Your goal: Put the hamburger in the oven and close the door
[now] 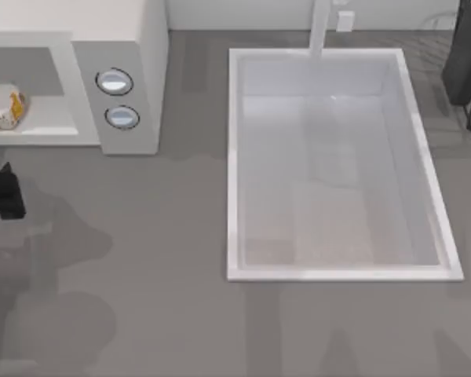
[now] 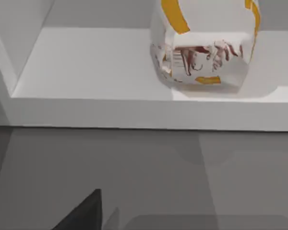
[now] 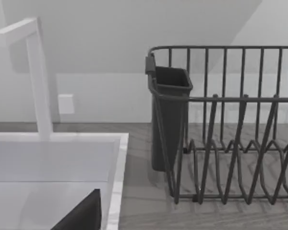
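Observation:
The hamburger (image 1: 1, 106), a white wrapped bundle with orange-yellow patches and dark print, rests on the floor of the oven's open cavity, close to its front lip. The oven (image 1: 133, 47) is a white box at the table's far left, with two round knobs (image 1: 115, 81) on its side panel. The door is out of view. My left gripper (image 1: 4, 192) hovers over the grey table in front of the cavity, apart from the hamburger (image 2: 204, 52). A dark part of my right gripper (image 3: 81, 218) shows near the sink corner at the right.
A large white sink basin (image 1: 234, 157) with a faucet (image 1: 320, 27) takes up the middle and right of the table. A dark wire dish rack (image 1: 465, 63) with a cutlery cup (image 3: 169, 115) stands at the far right. Grey tabletop lies open in front of the oven.

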